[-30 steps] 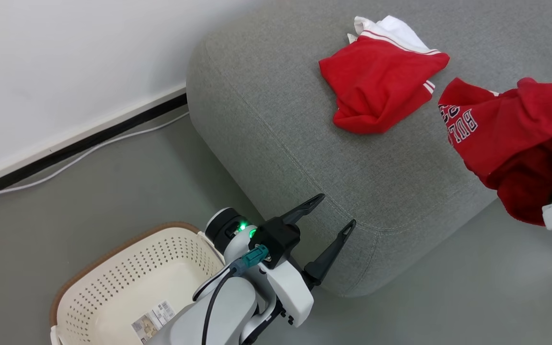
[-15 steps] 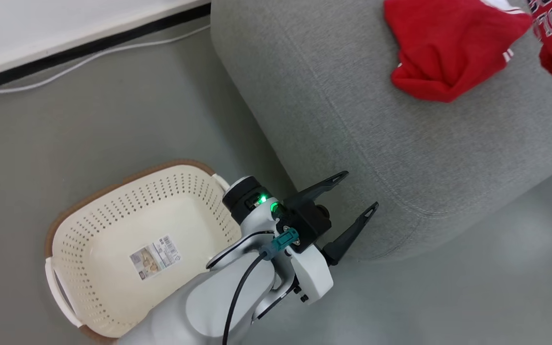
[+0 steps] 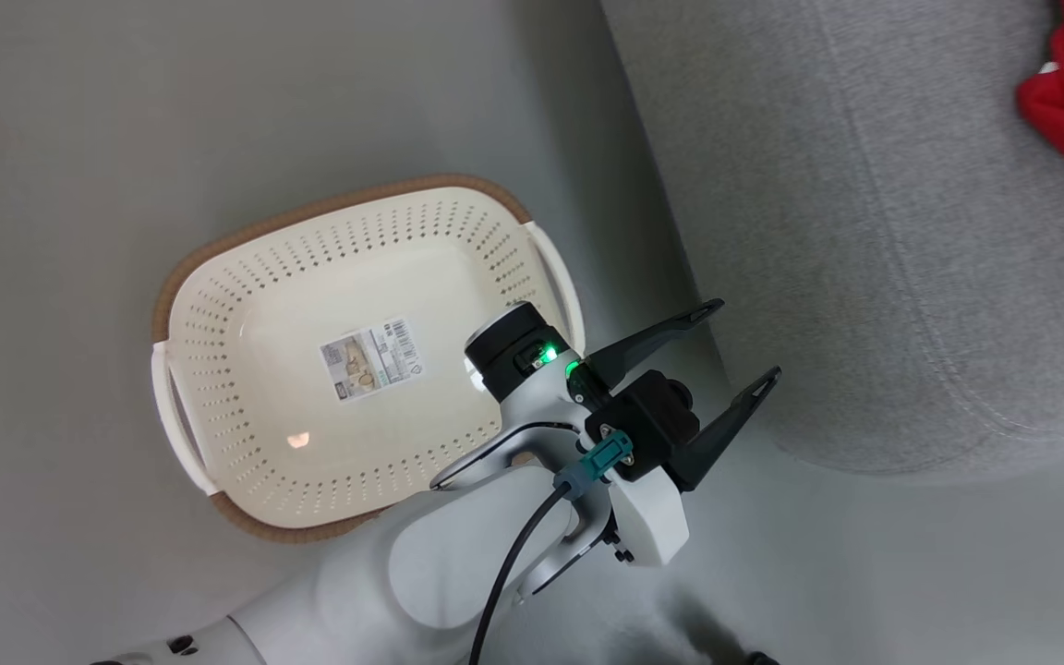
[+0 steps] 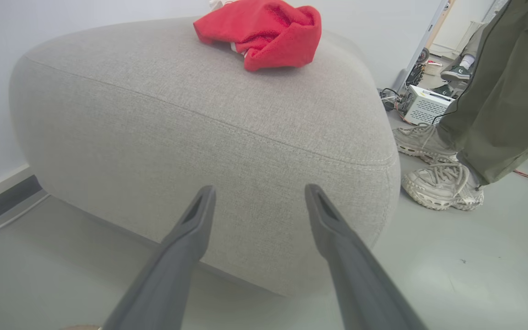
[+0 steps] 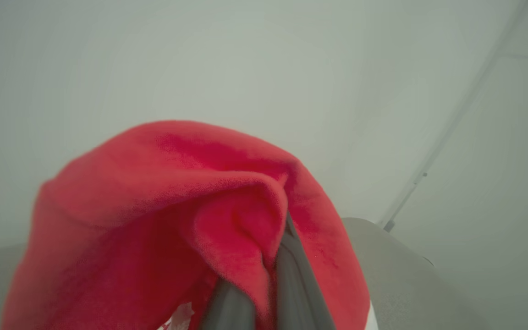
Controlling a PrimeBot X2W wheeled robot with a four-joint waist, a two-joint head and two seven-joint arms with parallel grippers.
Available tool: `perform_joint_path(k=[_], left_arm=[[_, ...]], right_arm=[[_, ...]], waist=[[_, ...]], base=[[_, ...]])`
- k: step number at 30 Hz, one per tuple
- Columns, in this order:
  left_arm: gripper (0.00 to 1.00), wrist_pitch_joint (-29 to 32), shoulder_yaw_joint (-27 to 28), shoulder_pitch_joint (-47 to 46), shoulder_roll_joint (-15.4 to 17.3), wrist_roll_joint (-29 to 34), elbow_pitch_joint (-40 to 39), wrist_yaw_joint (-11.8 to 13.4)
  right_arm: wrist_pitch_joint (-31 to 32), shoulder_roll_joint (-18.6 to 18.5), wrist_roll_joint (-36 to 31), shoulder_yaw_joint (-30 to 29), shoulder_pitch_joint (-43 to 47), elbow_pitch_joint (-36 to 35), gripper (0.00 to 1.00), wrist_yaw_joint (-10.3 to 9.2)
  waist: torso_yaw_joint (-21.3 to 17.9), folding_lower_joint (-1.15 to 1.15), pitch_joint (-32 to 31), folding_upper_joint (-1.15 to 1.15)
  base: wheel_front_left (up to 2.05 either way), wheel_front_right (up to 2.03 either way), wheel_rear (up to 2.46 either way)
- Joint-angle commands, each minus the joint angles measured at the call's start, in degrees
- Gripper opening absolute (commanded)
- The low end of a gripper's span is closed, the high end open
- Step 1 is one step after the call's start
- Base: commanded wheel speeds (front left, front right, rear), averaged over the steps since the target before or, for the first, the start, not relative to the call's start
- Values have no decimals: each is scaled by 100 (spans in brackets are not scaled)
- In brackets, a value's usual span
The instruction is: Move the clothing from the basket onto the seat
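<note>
At lower centre our left gripper (image 3: 744, 340) stands wide, holding nothing, beside the basket (image 3: 218, 369), bare but for its label (image 3: 372, 358). Our right gripper (image 5: 266, 298) is clamped on a red garment (image 5: 154, 220); released short, it could slide off the seat (image 4: 200, 114) edge, away from the other garment (image 4: 264, 32) at top.

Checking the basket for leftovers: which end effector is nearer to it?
Left. The left end effector hangs open beside the basket, between it and the seat. The right end effector, shut on a red garment, is above the seat, farther off.
</note>
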Motion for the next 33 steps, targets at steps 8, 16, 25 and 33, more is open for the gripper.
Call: perform_joint_path(k=[8, 16, 25, 33], left_arm=[[100, -33, -164, -286, -45, -203, -390, 315], [100, -33, -167, -225, -45, -286, -456, 408], [100, -33, 68, 50, -45, -223, -425, 384], [100, -33, 626, 555, -45, -60, -400, 344]], right_arm=[[-30, -437, 76, 29, -283, 921, 0, 0], [-30, -164, 537, 550, 50, 1215, 100, 0], [-30, -46, 693, 833, 1149, 514, 100, 0], [-30, 67, 645, 910, 2033, -291, 100, 0]], waist=[[724, 0, 592, 0], [863, 0, 465, 0], [870, 0, -67, 0], [926, 0, -643, 0]], base=[[0, 0, 0], [0, 0, 0], [0, 0, 0], [0, 0, 0]])
